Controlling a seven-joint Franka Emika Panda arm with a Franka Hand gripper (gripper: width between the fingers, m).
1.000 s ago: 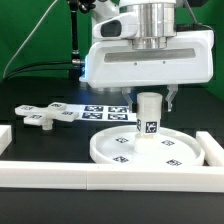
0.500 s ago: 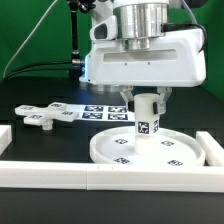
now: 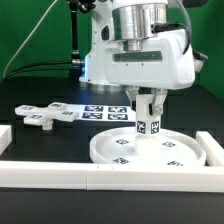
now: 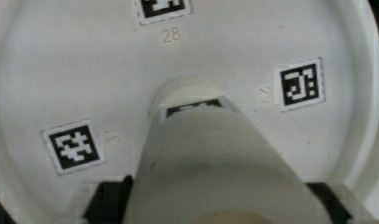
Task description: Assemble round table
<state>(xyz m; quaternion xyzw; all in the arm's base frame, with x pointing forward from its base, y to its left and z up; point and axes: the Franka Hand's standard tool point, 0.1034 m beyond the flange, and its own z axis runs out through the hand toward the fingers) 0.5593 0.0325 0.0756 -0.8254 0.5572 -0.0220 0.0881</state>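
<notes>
Post (image 3: 149, 120) stands upright at the centre of the disc (image 3: 105, 150) | claw (image 3: 149, 102) clamps its upper part, wrist turned since a second ago | we judge screwing-in under way | cross piece (image 3: 42, 116) lies apart on the surface (image 3: 40, 145)

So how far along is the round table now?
Done: the post stands upright at the middle of the disc. In hand: the tool grips the post; whether the post is fixed there, I cannot tell. Left: the cross lies loose on the table at the exterior view's left, not yet fitted.
</notes>
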